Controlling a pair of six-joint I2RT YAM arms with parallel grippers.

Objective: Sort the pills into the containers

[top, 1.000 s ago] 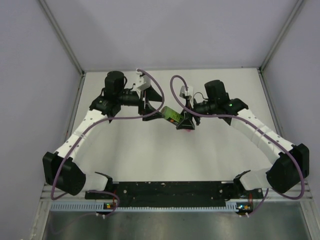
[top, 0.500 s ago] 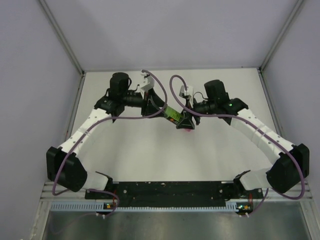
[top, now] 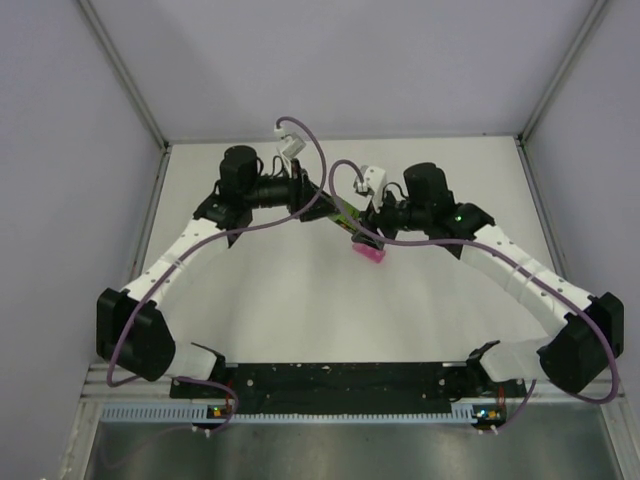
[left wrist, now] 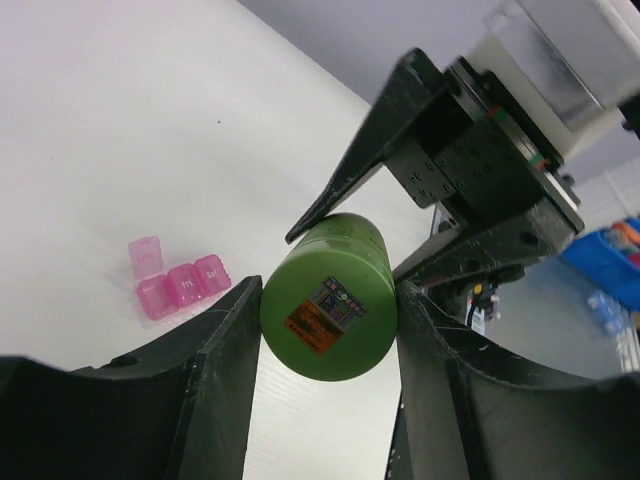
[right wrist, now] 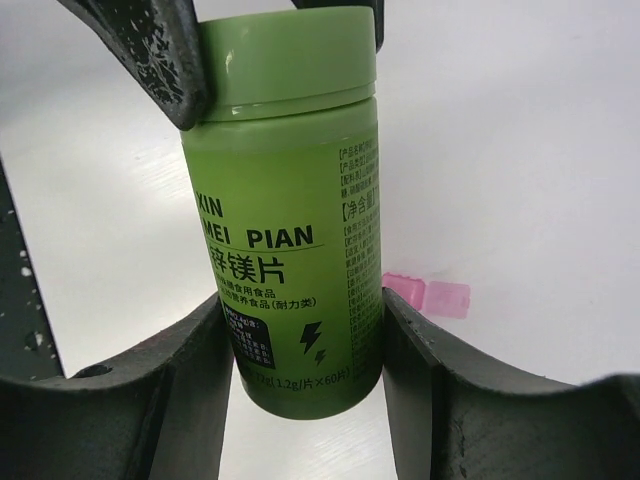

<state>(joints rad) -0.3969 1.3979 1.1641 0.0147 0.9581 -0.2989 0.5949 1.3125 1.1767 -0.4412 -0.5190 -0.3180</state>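
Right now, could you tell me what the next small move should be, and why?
Probably twist the cap off with the left gripper: its jaws pinch it, the right gripper clamps the green bottle by its body, and the pink pill box lies below.

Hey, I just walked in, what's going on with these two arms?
Both arms hold one green bottle above the table. The right tool grips its body, and the left tool is clamped around the cap end, probably to unscrew it. The cap is on. The pink pill box sits on the table below, untouched. No loose pills are visible.
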